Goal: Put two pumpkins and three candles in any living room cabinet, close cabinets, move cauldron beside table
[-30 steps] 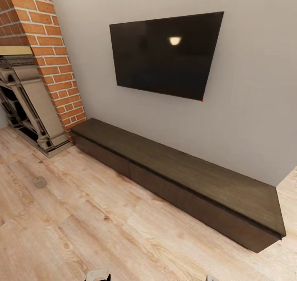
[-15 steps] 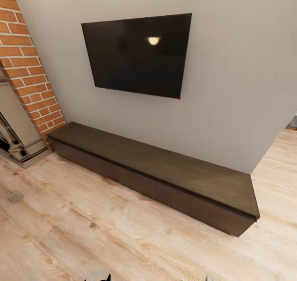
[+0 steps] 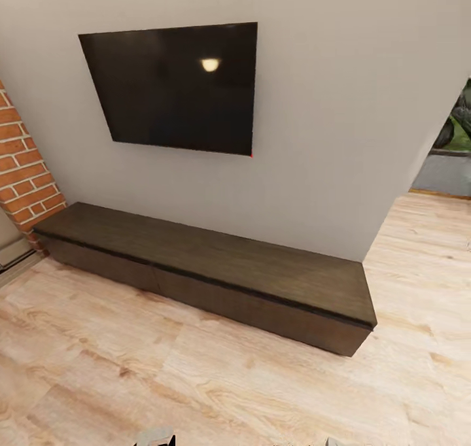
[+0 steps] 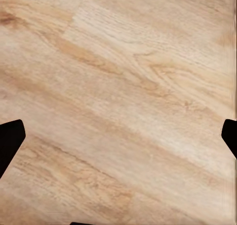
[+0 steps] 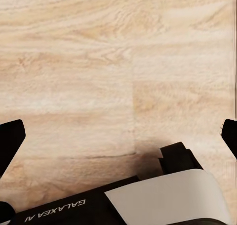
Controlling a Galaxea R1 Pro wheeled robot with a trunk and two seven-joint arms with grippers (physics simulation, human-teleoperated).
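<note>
Cabinet [image 3: 216, 263] runs 9-to-4 o'clock along grey wall [image 3: 327, 138] under TV [image 3: 176, 86], drawers shut, top bare. Left end effector [image 4: 118, 136] and right end effector [image 5: 118, 131] spread wide, empty, above wood floor [image 3: 196, 380]. Best: square up to drawer fronts. Brick column [image 3: 23, 171] at 9 o'clock; open floor at 3.

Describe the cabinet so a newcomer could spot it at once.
Find the black television on the grey wall. On the wooden floor below it runs the cabinet: a long, low, dark-brown unit with a flat top, its handleless drawer fronts shut.
</note>
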